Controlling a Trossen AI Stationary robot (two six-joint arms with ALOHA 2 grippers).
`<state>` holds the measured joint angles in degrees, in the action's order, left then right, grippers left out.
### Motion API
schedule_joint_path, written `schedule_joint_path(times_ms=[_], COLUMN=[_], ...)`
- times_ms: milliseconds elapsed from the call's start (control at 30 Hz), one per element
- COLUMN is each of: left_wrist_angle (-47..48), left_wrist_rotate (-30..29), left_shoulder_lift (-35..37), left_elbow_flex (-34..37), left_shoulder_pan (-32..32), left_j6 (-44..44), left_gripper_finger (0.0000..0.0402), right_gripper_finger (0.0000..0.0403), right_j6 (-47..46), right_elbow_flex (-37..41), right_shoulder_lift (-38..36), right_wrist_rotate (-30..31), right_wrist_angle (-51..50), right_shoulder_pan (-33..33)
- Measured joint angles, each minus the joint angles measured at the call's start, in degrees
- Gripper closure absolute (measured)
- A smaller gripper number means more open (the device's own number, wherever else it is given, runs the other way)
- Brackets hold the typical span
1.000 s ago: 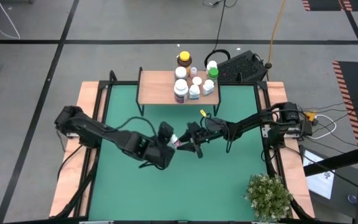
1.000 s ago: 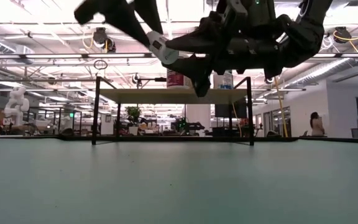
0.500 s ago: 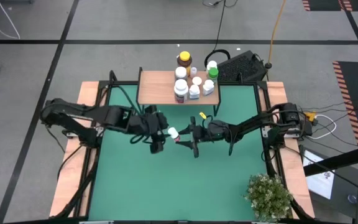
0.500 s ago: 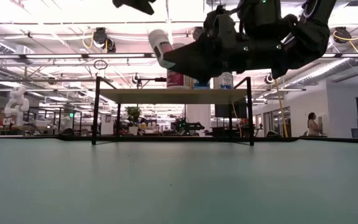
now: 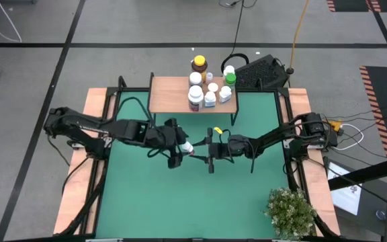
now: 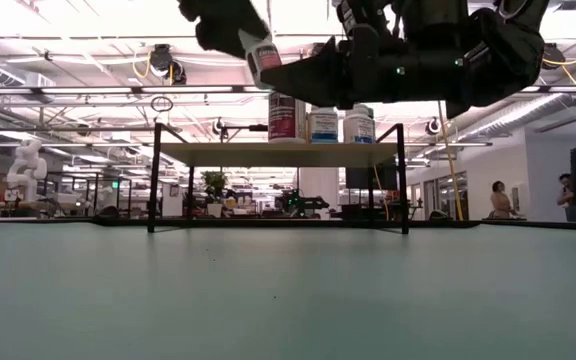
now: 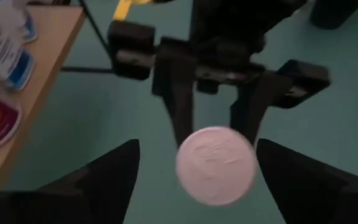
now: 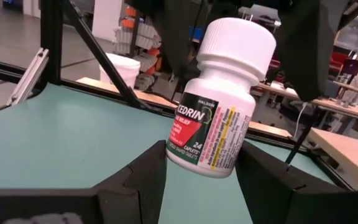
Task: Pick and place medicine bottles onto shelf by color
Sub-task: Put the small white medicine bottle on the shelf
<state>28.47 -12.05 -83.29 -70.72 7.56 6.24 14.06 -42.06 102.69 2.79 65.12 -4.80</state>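
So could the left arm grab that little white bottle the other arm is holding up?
Probably yes. The white bottle sits in the right gripper, cap pointing at the left gripper, whose jaws stand open on either side of the cap.

White bottle [image 8: 219,99] between right gripper's [image 8: 201,165] dark fingers: white cap, red-and-green label, yellow stripe. Beyond it, left gripper [image 5: 180,144] black. Below both, green table mat [image 5: 153,195], pale wood rim. Ahead, light-wood shelf [image 5: 170,94], black legs; amber yellow-capped bottle [image 5: 198,65], green-capped bottle [image 5: 230,78].
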Motion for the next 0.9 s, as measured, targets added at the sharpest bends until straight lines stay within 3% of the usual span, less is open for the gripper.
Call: schedule_joint_path(times_ms=[400, 733, 900], left_wrist_angle=[-0.84, -1.49, -0.45], left_wrist_rotate=[-0.22, -0.37, -0.13], left_shoulder_lift=[-0.02, -0.02, -0.02], left_elbow_flex=[0.00, 0.00, -0.09], left_shoulder_pan=[1.20, 0.73, 0.34], left_j6=[-1.14, -1.00, -0.74], left_gripper_finger=[0.0083, 0.0241, 0.0252], right_gripper_finger=[0.0232, 0.0232, 0.0231], right_j6=[-1.35, -1.60, -2.66], right_elbow_flex=[0.00, -0.02, -0.04], right_shoulder_lift=[0.00, 0.00, 0.00], right_wrist_rotate=[0.06, 0.13, 0.14], right_wrist_angle=[0.11, -0.25, -0.64], right_shoulder_pan=[-0.15, -0.15, -0.14])
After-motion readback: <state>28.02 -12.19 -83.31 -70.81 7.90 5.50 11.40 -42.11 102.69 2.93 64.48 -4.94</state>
